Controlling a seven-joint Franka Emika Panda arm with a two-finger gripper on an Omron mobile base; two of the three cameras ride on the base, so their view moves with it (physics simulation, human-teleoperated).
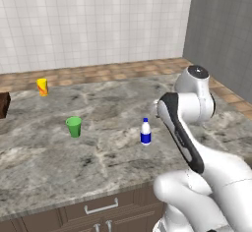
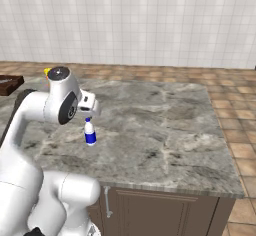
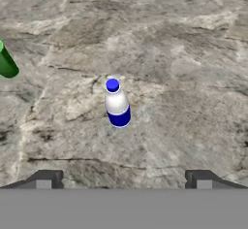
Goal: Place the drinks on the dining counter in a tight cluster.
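Note:
A small white bottle (image 1: 145,131) (image 2: 90,132) (image 3: 117,104) with a blue label and blue cap stands upright on the grey-brown marbled dining counter (image 1: 108,162) (image 2: 165,130) (image 3: 189,73), a little in from its front edge. In the hand view my gripper (image 3: 123,180) hangs above the counter on the near side of the bottle. Its two dark fingertips (image 3: 46,179) stand wide apart with nothing between them. The bottle sits ahead of the gap, clear of both fingers. In the base views the white hand hovers just above and to the near side of the bottle.
A green cup (image 1: 74,127) (image 3: 6,63) stands left of the bottle. A yellow-orange cup (image 1: 43,86) (image 2: 47,71) is farther back left. A dark brown object (image 1: 2,104) (image 2: 7,83) lies at the counter's left edge. Brown drawers (image 1: 101,209) run below the front edge.

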